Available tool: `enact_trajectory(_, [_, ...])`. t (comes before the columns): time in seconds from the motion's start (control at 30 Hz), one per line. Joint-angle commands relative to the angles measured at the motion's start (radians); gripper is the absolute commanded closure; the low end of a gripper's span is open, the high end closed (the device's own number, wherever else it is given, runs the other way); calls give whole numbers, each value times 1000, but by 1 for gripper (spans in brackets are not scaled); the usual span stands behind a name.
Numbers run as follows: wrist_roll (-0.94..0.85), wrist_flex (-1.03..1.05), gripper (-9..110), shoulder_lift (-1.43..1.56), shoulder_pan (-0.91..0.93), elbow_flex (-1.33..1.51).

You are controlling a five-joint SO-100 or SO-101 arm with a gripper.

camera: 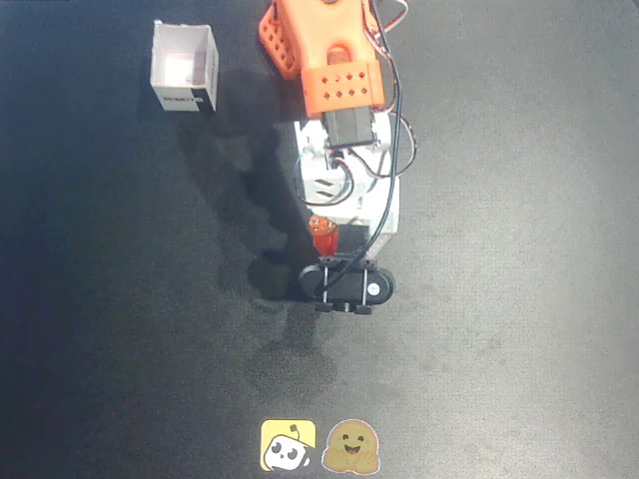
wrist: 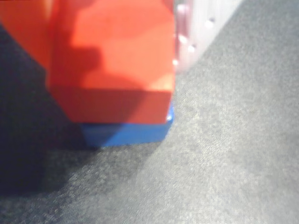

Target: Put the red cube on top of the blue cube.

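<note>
In the wrist view the red cube [wrist: 112,70] sits squarely on the blue cube [wrist: 131,133], of which only a thin blue strip shows under it on the dark mat. My gripper [wrist: 110,42] holds the red cube from both sides: an orange finger [wrist: 23,32] lies against its left face and a white finger [wrist: 198,28] against its right. In the overhead view the orange finger [camera: 322,237] peeks out beside the white wrist parts at the gripper [camera: 325,241], and both cubes are hidden beneath it.
An open white box [camera: 185,68] stands at the upper left of the black mat [camera: 519,299]. Two stickers [camera: 289,445] [camera: 349,446] lie at the bottom edge. The orange arm [camera: 329,50] reaches in from the top centre.
</note>
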Motion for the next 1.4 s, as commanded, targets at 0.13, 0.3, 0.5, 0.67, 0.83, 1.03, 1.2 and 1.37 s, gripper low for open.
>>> enact_trajectory(0.13, [-5, -14, 88, 8, -20, -3])
enact_trajectory(0.3, [-5, -14, 85, 8, -23, -2])
enact_trajectory(0.5, [-6, -17, 80, 8, -25, 0])
enact_trajectory(0.67, [-6, -17, 79, 21, -26, 0])
enact_trajectory(0.83, [-21, -15, 79, 58, -34, -11])
enact_trajectory(1.03, [-35, 35, 79, 166, -32, -31])
enact_trajectory(1.2, [-118, 109, 80, 238, -12, -61])
enact_trajectory(1.37, [-163, 201, 84, 382, -5, -44])
